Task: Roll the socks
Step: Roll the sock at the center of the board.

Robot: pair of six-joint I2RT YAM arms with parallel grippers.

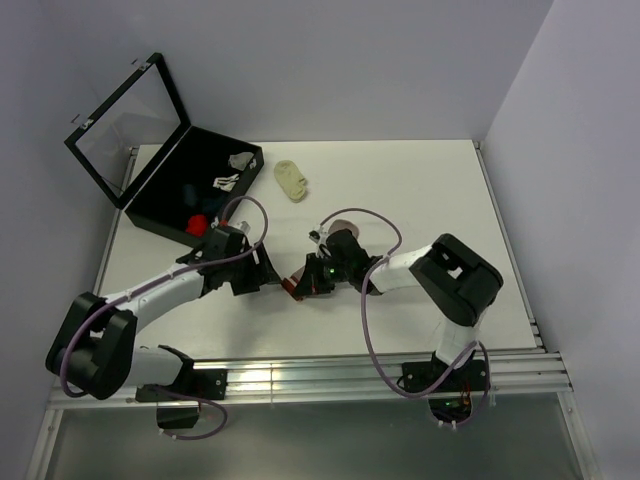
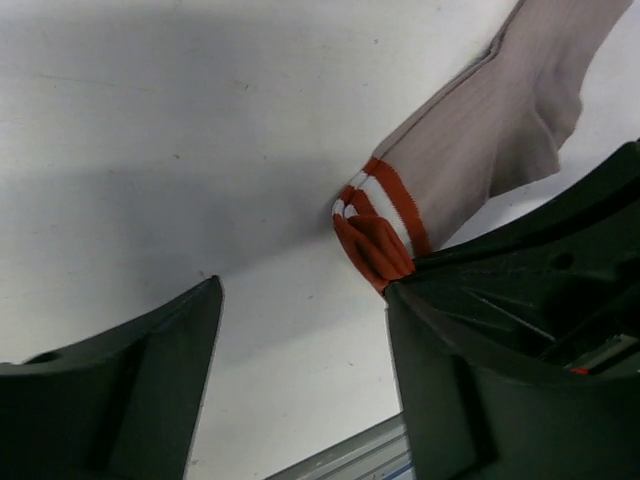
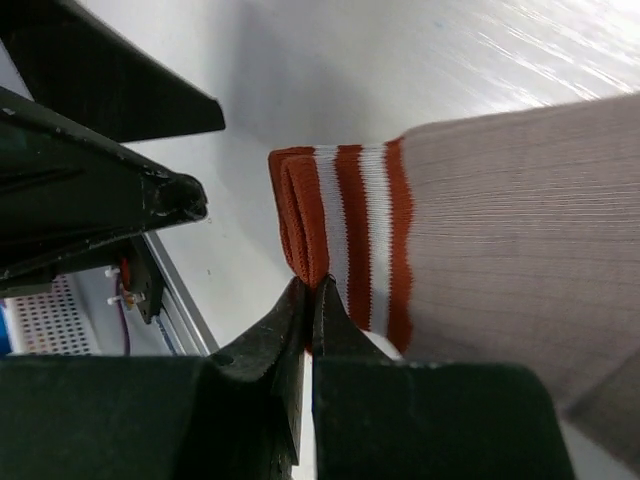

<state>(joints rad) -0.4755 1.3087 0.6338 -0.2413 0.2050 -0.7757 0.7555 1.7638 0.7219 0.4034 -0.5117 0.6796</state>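
A dusty-pink sock (image 3: 500, 230) with a red-and-white striped cuff (image 2: 380, 220) lies on the white table between both arms. My right gripper (image 3: 312, 295) is shut on the folded red edge of that cuff, and in the top view it (image 1: 312, 278) sits just right of the cuff (image 1: 296, 287). My left gripper (image 2: 300, 400) stands open over bare table, nothing between its fingers. Its right finger (image 2: 500, 370) touches the cuff's tip. In the top view the left gripper (image 1: 258, 275) is just left of the sock. A navy sock (image 1: 190, 193) and a bit of red fabric (image 1: 198, 222) lie in the black case.
The black case (image 1: 150, 205) with its lid raised stands at the back left and also holds small white items (image 1: 230, 180). A small pale-yellow sock (image 1: 292, 180) lies beside it. Metal rails (image 1: 330, 375) run along the table's near edge.
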